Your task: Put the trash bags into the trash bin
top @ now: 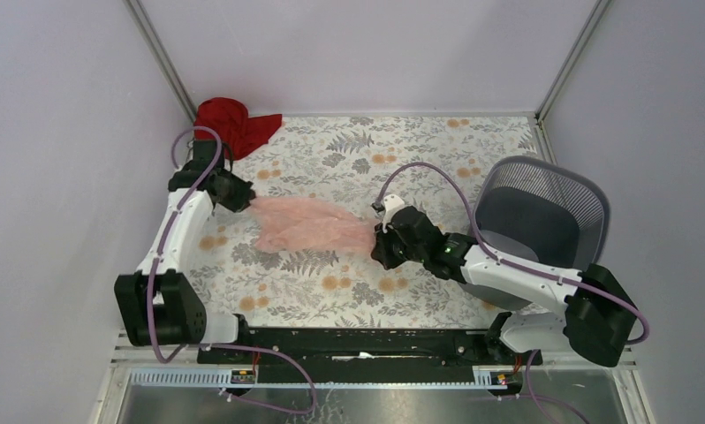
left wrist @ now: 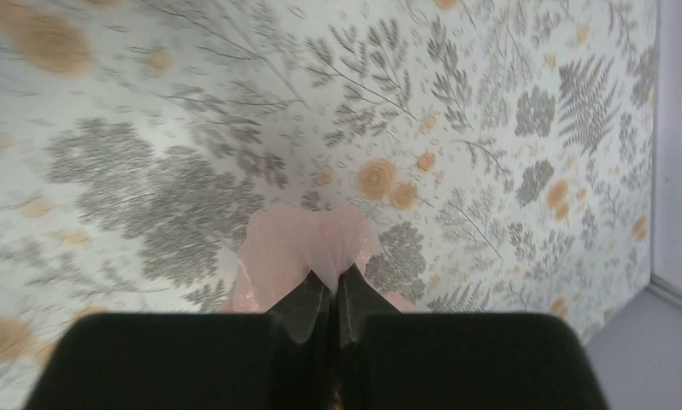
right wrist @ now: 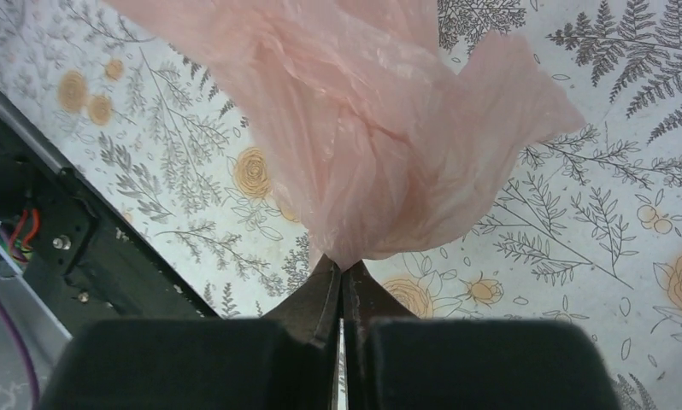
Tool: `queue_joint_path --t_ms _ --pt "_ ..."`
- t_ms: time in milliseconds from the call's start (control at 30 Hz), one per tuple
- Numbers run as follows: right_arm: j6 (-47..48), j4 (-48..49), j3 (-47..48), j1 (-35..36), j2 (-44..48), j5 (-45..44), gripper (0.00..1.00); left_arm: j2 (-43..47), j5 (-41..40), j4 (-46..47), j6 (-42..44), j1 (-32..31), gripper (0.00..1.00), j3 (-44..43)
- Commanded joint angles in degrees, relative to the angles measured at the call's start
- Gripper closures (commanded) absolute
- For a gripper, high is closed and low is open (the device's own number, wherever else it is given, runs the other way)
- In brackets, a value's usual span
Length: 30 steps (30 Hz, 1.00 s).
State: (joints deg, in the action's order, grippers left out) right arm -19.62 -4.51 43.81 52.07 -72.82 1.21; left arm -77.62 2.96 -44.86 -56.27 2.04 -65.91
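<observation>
1. One bag, thin pink film, is held up rumpled and drawn out above the middle of the table. It is not in the bin. Its left end is at my left gripper and its right end at my right gripper.
2. Right gripper: jaws fully closed, with a gathered bunch of film pinched at the tips. The rest fans out wide ahead of them.
3. Left gripper: jaws almost together, with a small fold of film caught between the tips. The bite looks shallow, and only a little flap shows past them.
4. Bin: at the far right, beyond my right arm and well apart from the bag, its mouth open toward the top camera.
5. Risk: the left pinch slips. The film is slick and thin, so a tug from the other end could pull that fold free.
6. Risk: the film stretches or tears. With both ends held, my arms moving apart would load it.
7. Risk: the bag ends up half in. Carried by one end, the loose tail could drag, catch the rim or mesh, and drape outside.
8. Risk: the bin gets knocked. My right arm and its cable sit just in front of it, and a wide swing could tip so light a thing.
9. Red cloth: in the far-left corner, near my left gripper. A careless regrasp there could catch it instead.
</observation>
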Motion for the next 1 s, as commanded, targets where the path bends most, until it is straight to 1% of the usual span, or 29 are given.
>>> queue_joint_path --t_ms 0,33,67,167,233,267,333,400,467,567,633,700,767,867,967 --pt "-3.58 -2.01 2.17 -1.28 2.77 -4.58 1.0 1.35 10.38 8.11 6.52 -7.14 0.17 -0.18" --pt "-3.56 -3.04 3.23 -1.51 2.61 -6.88 1.0 2.28 7.11 6.09 8.11 -8.24 0.03 -0.6" --pt "-3.36 -4.03 4.16 -1.81 2.22 -8.85 1.0 3.77 4.05 4.03 9.78 -8.65 0.01 -0.53" --pt "-3.26 -6.65 6.4 -2.63 0.4 -12.0 1.0 10.14 -5.3 -0.52 13.77 -8.72 0.01 1.87" --pt "-3.43 -7.31 7.05 -2.79 -0.63 -12.91 1.0 16.03 -7.88 -1.62 14.33 -8.85 0.01 6.79" --pt "-3.57 -7.71 7.4 -2.9 -1.11 -13.58 1.0 19.21 -7.83 -1.71 13.82 -9.3 0.01 9.54" --pt "-3.5 -8.55 8.27 -3.3 -2.15 -14.22 1.0 24.48 -7.0 -1.29 11.92 -12.87 0.01 14.86" --pt "-3.05 -9.25 9.18 -3.59 -3.26 -14.17 1.0 26.89 -8.18 -1.71 8.96 -17.9 0.01 18.32" --pt "-2.22 -9.24 9.56 -3.82 -3.69 -13.3 1.0 26.98 -11.62 -2.46 7.93 -21.65 0.01 19.73" --pt "-1.53 -9.39 9.56 -3.91 -3.87 -12.19 1.0 24.64 -14.3 -2.47 10.08 -22.78 0.01 18.61" --pt "-1.22 -9.19 9.18 -3.93 -3.54 -10.94 1.0 23.16 -12.57 -0.41 13.88 -22.78 0.01 16.62" --pt "-0.71 -8.74 8.66 -3.93 -3.04 -8.85 1.0 21.54 -9.84 2.97 19.39 -22.77 0.01 15.1" --pt "-0.28 -8.58 8.22 -3.91 -2.52 -7.87 1.0 19.4 -10.39 4.58 22.41 -22.79 0.01 13.02" --pt "0.29 -8.67 7.76 -3.97 -1.68 -7.35 1.0 15.39 -8.44 7.0 23.53 -22.71 0.01 10.81" --pt "0.47 -8.63 7.31 -3.97 -0.83 -7.3 1.0 11.91 -6.17 10.83 23.56 -22.7 0.01 10.98"
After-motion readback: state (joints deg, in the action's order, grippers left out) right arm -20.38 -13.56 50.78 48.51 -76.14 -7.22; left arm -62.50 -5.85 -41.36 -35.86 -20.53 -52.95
